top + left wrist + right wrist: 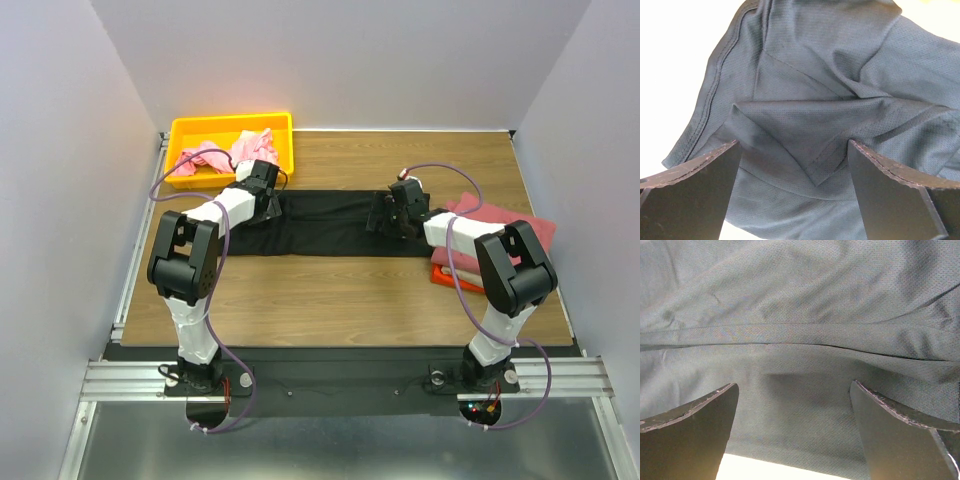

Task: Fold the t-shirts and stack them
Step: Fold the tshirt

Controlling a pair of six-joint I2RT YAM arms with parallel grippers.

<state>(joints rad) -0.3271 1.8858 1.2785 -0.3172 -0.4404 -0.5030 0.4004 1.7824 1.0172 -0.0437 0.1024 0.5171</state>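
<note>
the black tee lay flat across the table. the left gripper and right gripper hovered wide open over its ends, holding nothing; each needed to pinch all layers and lift evenly.

This is a robotics lab test cell. Plain pale panels wall in a wood-grain worktop on three sides. The left arm and right arm are bolted to aluminium rails at its near edge, and purple cables loop along them. A yellow plastic bin sits at the far left corner.
</note>
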